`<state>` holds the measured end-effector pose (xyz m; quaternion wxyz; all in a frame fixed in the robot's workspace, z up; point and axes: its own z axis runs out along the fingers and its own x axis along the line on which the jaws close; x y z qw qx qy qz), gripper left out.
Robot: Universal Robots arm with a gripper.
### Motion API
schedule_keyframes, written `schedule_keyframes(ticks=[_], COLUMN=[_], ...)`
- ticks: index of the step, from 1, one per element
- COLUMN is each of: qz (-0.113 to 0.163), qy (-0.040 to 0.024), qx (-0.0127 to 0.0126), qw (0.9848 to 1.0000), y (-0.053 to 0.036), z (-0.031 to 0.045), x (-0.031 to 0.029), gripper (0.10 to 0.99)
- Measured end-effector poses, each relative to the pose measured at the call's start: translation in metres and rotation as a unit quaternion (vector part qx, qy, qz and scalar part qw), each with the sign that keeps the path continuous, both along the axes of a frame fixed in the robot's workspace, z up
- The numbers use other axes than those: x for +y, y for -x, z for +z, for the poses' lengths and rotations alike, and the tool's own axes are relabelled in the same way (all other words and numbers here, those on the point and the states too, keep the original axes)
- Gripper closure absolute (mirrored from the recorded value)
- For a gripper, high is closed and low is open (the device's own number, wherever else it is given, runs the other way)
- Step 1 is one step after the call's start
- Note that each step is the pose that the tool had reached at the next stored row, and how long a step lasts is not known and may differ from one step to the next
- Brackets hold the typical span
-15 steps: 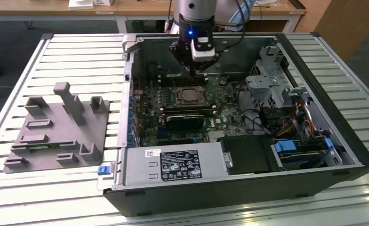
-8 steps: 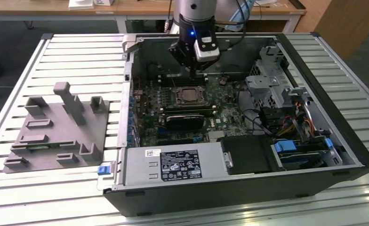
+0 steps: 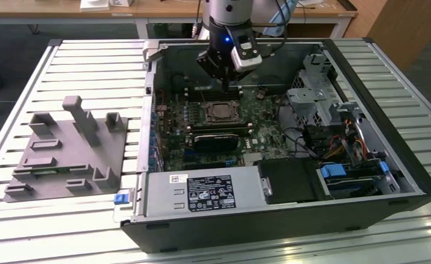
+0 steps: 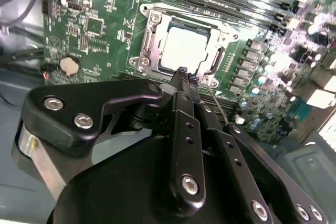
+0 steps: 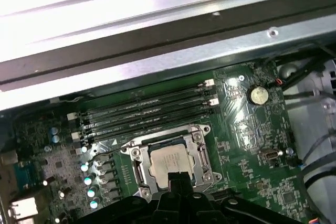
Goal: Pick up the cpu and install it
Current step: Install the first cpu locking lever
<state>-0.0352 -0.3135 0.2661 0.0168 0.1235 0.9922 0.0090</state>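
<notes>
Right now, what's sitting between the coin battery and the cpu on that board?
In the first wrist view, the socket's metal frame and a stretch of green board with small components lie between the coin battery and the cpu.

Overhead light falls bright and even; we note glare on the slatted table (image 3: 68, 60) and washed-out highlights along the motherboard (image 4: 294, 35) edge (second wrist view). The gripper (image 4: 181, 72) linkage looms dark, sharply focused.
</notes>
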Motion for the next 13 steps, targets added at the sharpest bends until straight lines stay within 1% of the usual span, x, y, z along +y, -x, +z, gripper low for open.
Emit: schedule_keyframes(ticks=[3,7,9,13], qz=[0.025,0.057,0.073,0.108], qy=[0.0000,0.0000,0.0000,0.0000], qx=[0.0000,0.0000,0.0000,0.0000], qw=[0.9997,0.9984,0.9973,0.9942], y=[0.0000,0.0000,0.0000,0.0000], z=[-0.0001,-0.0002,-0.0003,-0.0004], x=[0.0000,0.0000,0.0000,0.0000], gripper=[0.980,0.980,0.980,0.980])
